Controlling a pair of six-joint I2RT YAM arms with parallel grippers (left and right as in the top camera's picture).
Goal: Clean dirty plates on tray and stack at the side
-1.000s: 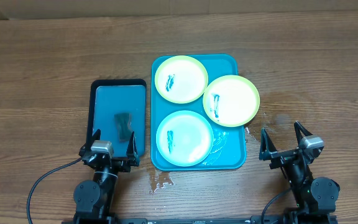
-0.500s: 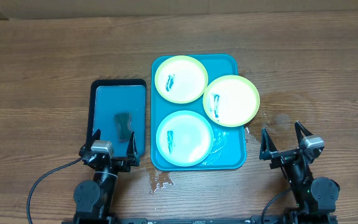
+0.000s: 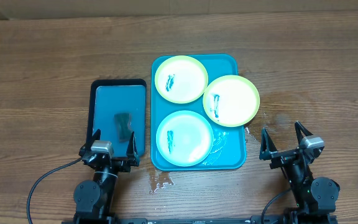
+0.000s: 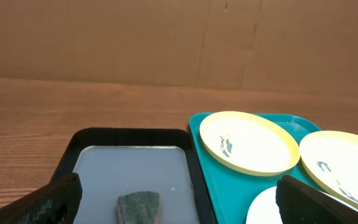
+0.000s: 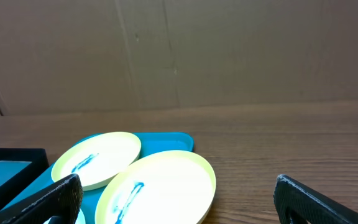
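Tray: the teal tray (image 3: 226, 64) lies lengthwise at the middle of the wooden table (image 3: 42, 74), with all three plates on it.
Far plate: the far plate (image 3: 181, 79) sits in the tray's far left corner, with a teal smear left of its centre.
Right plate: the right plate (image 3: 231, 101) sits at the tray's right side, and its edge hangs out over the tray's right rim. It has a teal smear near its left edge and looks to be touching the far plate's rim.
Near plate: the near plate (image 3: 184, 138) fills the tray's near left part, fully inside the rim, and has a smear on its left half.
Black tray: the black tray (image 3: 94, 112) lies just left of the teal tray with a dark sponge (image 3: 124, 126) in its near half.
Left gripper: the left gripper (image 3: 113, 135) hovers at the near end of the black tray, its jaws wide apart and holding nothing.
Right gripper: the right gripper (image 3: 281, 129) is over bare wood to the right of the teal tray's near corner, its jaws spread and empty.
Wet patch: a wet patch (image 3: 160, 180) glistens on the wood just in front of the teal tray.
Cardboard wall: a cardboard wall (image 4: 179, 37) stands behind the table.
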